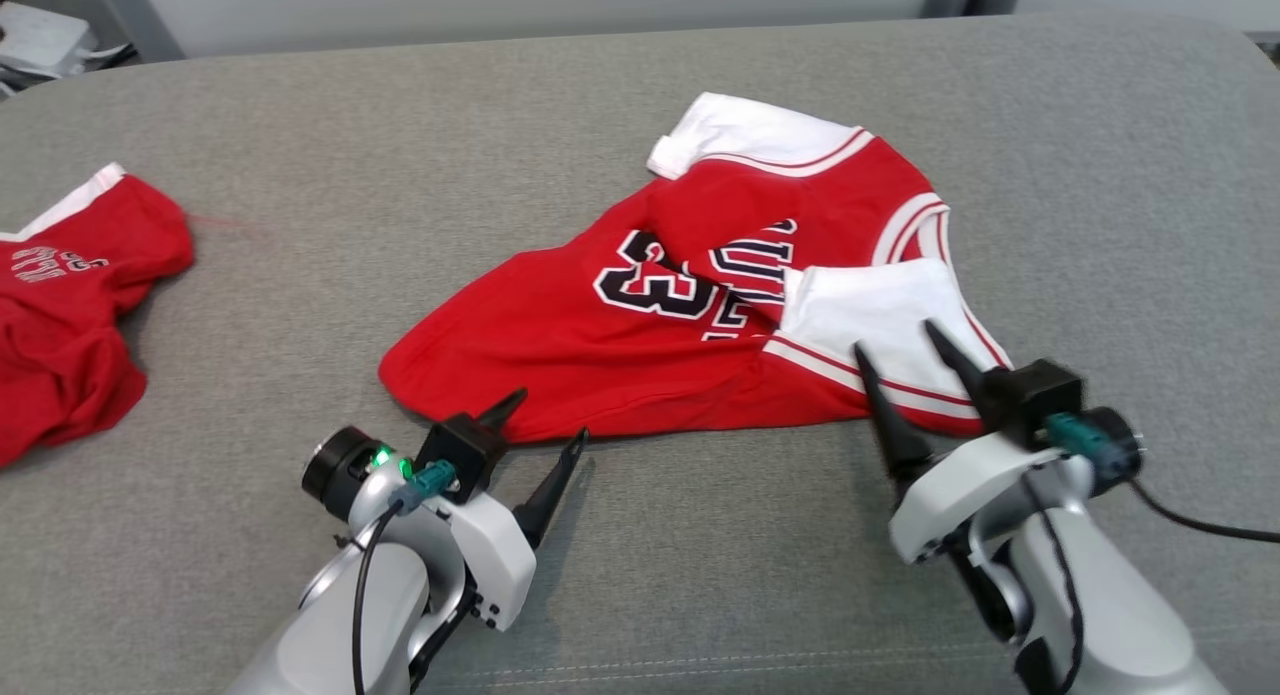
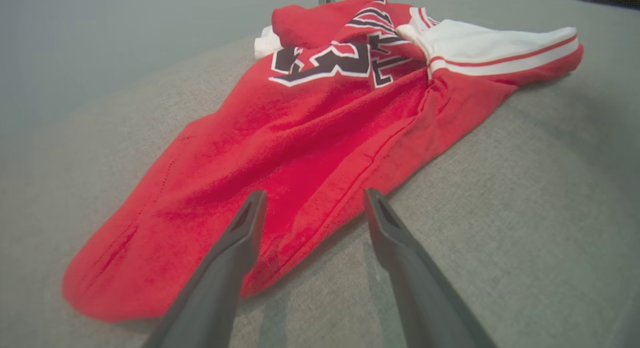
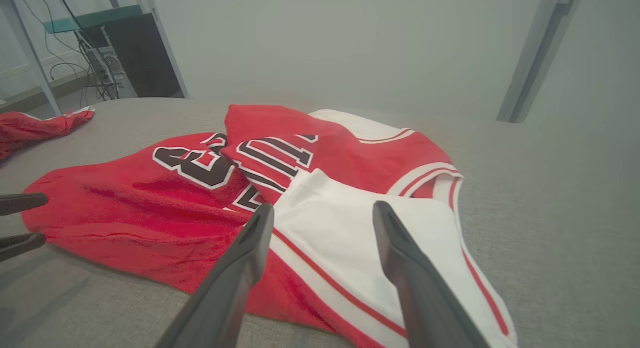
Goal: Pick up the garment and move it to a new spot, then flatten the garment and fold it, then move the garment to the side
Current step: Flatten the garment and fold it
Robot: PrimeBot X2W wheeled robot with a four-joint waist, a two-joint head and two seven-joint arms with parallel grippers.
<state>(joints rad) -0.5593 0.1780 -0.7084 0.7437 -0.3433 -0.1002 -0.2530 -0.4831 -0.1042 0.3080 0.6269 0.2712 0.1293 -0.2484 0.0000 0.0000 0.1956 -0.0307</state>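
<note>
The garment [image 1: 690, 315] is a red jersey with white sleeves and black-and-white lettering, lying crumpled and partly folded over itself in the middle of the grey cushion [image 1: 640, 575]. My left gripper [image 1: 548, 417] stands open at the jersey's near red hem, nothing between its fingers; the wrist view shows the hem [image 2: 280, 188] just beyond the tips [image 2: 312, 200]. My right gripper [image 1: 895, 340] is open above the near white sleeve [image 1: 870, 320], which lies below the spread fingers [image 3: 322, 210] in its wrist view. The left gripper's fingertips [image 3: 22, 223] show at that view's left edge.
A second red jersey [image 1: 70, 305] lies bunched at the cushion's left edge. Bare grey cushion surrounds the middle garment on all sides. Beyond the cushion stand a pale wall, a metal post [image 3: 530, 57] and a dark cabinet with cables [image 3: 135, 57].
</note>
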